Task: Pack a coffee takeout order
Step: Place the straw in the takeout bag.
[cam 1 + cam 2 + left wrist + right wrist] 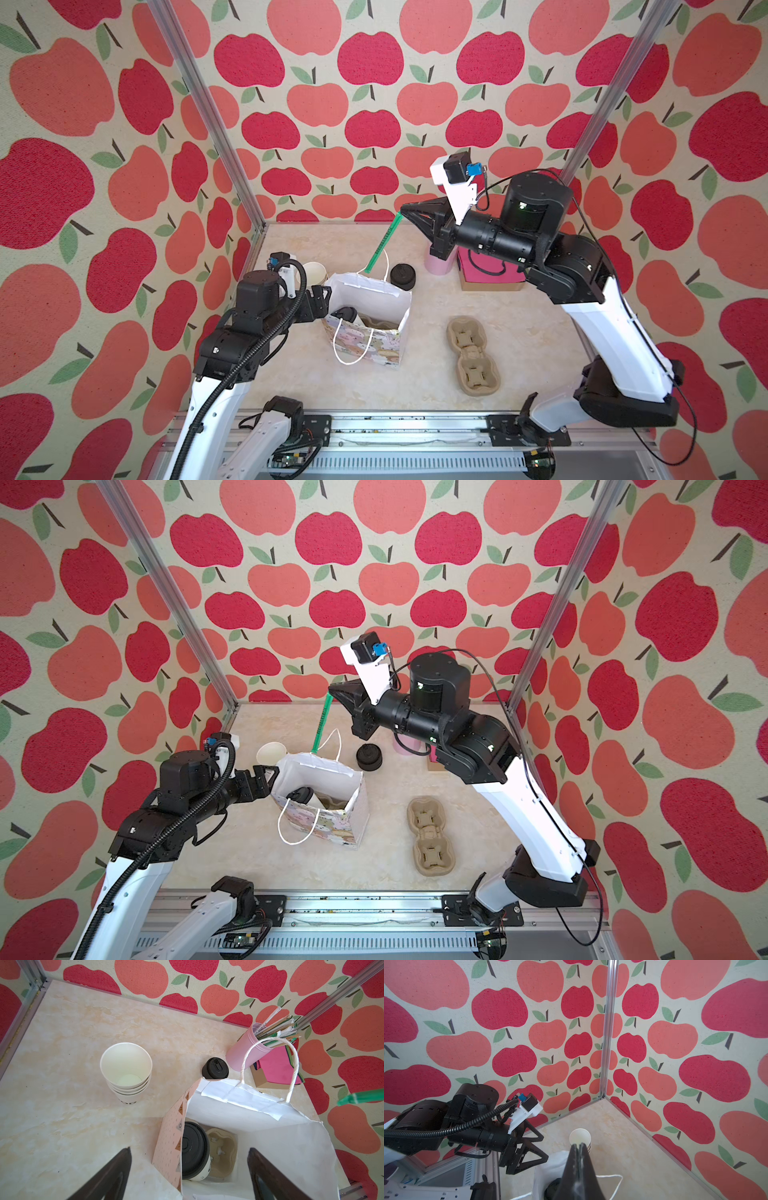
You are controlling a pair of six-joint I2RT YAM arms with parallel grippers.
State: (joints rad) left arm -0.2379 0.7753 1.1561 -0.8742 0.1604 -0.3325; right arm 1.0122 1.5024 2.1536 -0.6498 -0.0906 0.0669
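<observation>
On a marbled table (540, 332) walled in by apple-print fabric, two robot arms are working over a paper gift bag (374, 351) that is standing open left of centre. The right gripper (405, 208), raised high behind the bag, is pinching the top end of a green straw (383, 243) between closed jaws; the straw is hanging at a slant, and in both top views its lower end is reaching down to the bag's far rim, though whether the tip is inside cannot be told. The left gripper (318, 301) is hovering at the bag's left side with its jaws spread wide and holding nothing, and in the left wrist view its two fingers (108, 1178) are straddling the bag's side wall. Inside the bag, a white cup with a black lid (194, 1153) is leaning against that wall, sitting in a brown pulp cup tray (223, 1151). The pink napkins (276, 1068) are lying in a cardboard box (260, 1080) at the back right of the table, outside the bag. Just beside that box a pink holder (243, 1051) is standing upright, full of wrapped straws. Behind the bag, a stack of spare black lids (402, 276) is sitting near its far rim, and a stack of lidless white cups (126, 1068) is standing at the back left. A second pulp cup tray (473, 359) is lying flat on the table to the right of the bag, well apart from it.
</observation>
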